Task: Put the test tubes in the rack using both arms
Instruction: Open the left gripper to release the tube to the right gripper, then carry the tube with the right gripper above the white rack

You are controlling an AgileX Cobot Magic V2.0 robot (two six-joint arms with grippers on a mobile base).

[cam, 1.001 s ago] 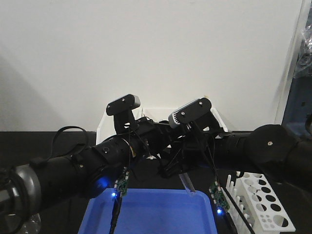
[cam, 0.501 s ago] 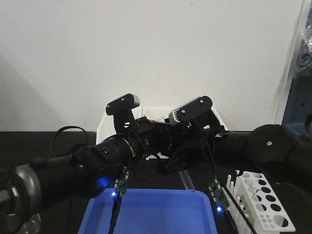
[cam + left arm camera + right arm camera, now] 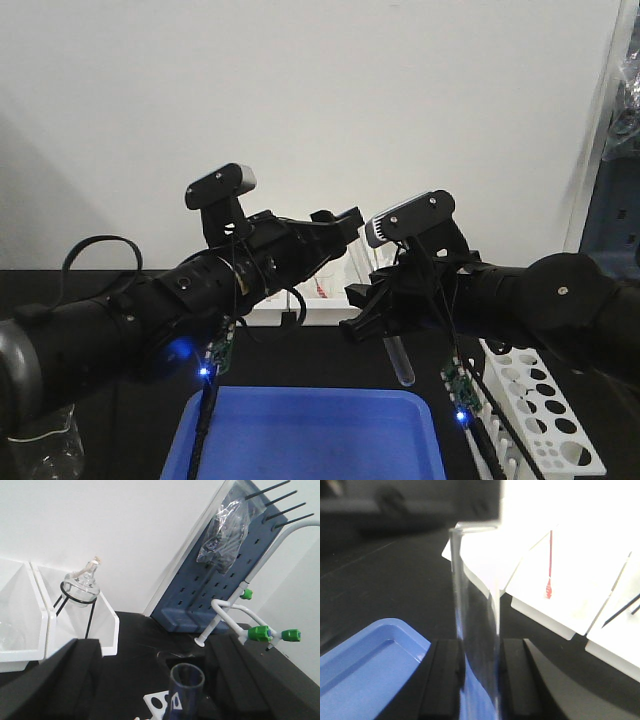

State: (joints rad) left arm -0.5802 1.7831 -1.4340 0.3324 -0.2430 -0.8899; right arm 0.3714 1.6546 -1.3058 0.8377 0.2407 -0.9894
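Note:
My right gripper is shut on a clear test tube, which hangs nearly upright above the far edge of the blue tray. In the right wrist view the tube stands between the black pads of the gripper. My left gripper is open and empty, up and left of the tube. In the left wrist view its jaws stand wide apart, with the tube's open mouth below them, touching neither. The white rack stands at the lower right; one corner shows in the left wrist view.
White bins stand at the back behind the arms. A round flask on a black tripod stands in one bin. A blue pegboard with a plastic bag, and white taps with green knobs, are at the right. A glass vessel shows lower left.
The two grippers were together at the tube. My left gripper has let go and pulled back up and to the left. My right gripper keeps the tube, now more upright.

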